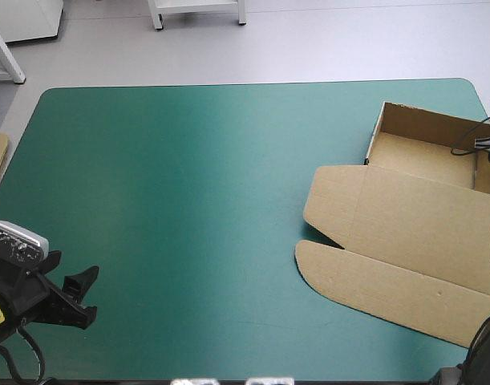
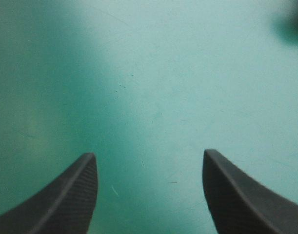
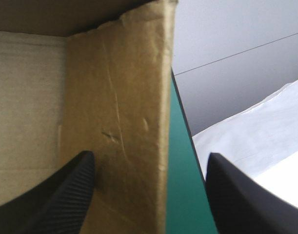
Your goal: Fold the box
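Right pincer [image 3: 149, 154] astride box [image 3: 114, 87] wall, hidden overhead

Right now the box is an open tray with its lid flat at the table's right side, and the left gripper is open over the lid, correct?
No. The left gripper is open, but over bare teal-green cover near the table's near-left corner, well apart from the box; the high view shows it. The rest holds.
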Tool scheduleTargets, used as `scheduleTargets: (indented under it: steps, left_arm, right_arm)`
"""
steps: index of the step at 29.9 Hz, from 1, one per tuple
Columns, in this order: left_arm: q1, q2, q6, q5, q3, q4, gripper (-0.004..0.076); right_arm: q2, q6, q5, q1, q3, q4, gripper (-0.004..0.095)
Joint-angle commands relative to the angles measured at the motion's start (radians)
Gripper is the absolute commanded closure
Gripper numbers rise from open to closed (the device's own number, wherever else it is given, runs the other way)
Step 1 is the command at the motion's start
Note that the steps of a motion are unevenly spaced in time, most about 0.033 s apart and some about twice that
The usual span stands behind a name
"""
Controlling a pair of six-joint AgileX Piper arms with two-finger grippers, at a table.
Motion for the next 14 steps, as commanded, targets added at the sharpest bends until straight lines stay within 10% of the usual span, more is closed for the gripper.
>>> scheduleTargets:
  steps: [1,14]
  left_arm:
    - [-0.006,0.011,-0.003,-0.057,-0.023,0.003,0.0269]
    - [-0.006,0.013,-0.012,-0.097,-0.023,0.092,0.0269]
  right_arm:
    - [-0.093,0.008,-0.01,-0.008,-0.031,0.0,0.0192]
    - [-0.38,-0.004,0.14,0.107,0.013,0.185,0.0238]
